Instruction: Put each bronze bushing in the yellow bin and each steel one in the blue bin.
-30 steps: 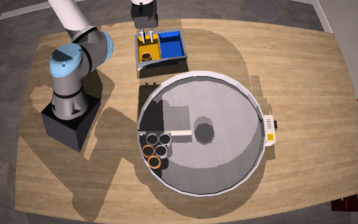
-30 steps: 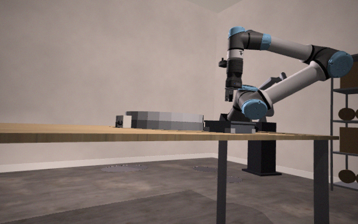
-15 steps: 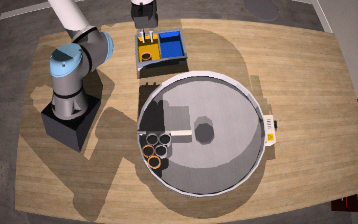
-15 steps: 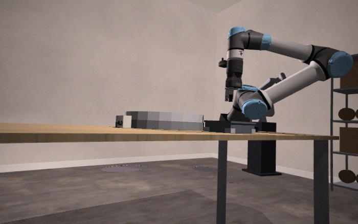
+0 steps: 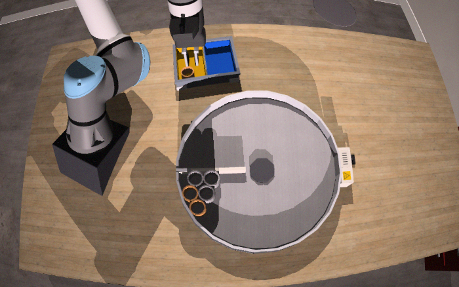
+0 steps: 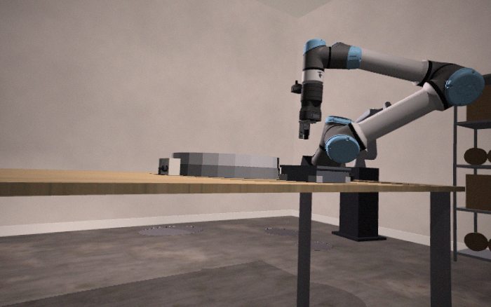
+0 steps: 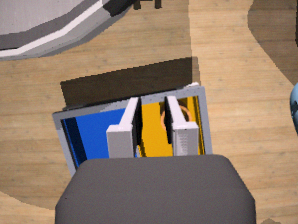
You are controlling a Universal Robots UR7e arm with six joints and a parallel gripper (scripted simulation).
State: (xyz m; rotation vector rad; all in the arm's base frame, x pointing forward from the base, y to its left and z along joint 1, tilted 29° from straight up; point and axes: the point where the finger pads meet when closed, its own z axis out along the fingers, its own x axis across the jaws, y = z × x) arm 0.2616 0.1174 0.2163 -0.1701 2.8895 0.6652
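Behind the black-and-dark-grey hand point(image 5: 191, 57) point(image 6: 304, 134) point(image 7: 153, 111) with two pale straight fingers point(image 5: 197, 57) comes a white ring point(image 5: 185, 9) point(image 6: 313, 76) bearing a small dark mark, then smooth whitish tubes point(image 5: 100, 19) point(image 6: 394, 66), dark-grey joints and light-blue round caps point(image 5: 84, 76) point(image 6: 464, 86).
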